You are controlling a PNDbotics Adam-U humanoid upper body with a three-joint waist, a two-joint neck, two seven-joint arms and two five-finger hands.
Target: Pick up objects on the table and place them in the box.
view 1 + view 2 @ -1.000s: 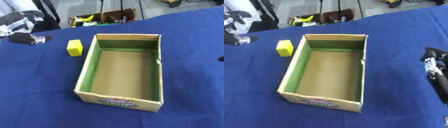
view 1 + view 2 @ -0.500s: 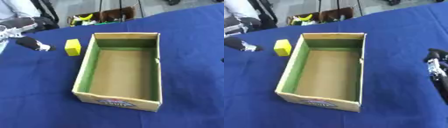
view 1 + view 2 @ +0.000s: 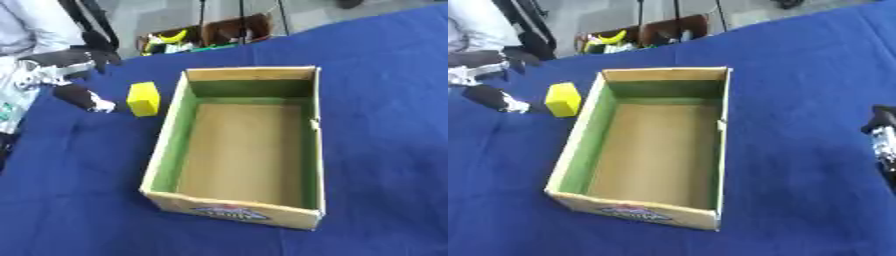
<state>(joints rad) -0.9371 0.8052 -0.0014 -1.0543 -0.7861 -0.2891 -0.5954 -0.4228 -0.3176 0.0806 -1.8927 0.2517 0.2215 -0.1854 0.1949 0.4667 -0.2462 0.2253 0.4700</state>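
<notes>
Reaching with my left hand (image 3: 83, 97) toward yellow block (image 3: 143, 98) on blue bench (image 3: 385, 100), just left of empty box (image 3: 179, 112); block lies immediately right of fingertips, upright. Fingers' state: cannot tell. Right hand (image 3: 881, 135) far side.

Left hand (image 3: 80, 95) extended, fingers out — right hand (image 3: 883, 135) at edge, idle.

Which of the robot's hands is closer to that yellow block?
Left. The left hand is just left of the yellow block; the right hand sits far off, beyond the cardboard box, at the right edge.
</notes>
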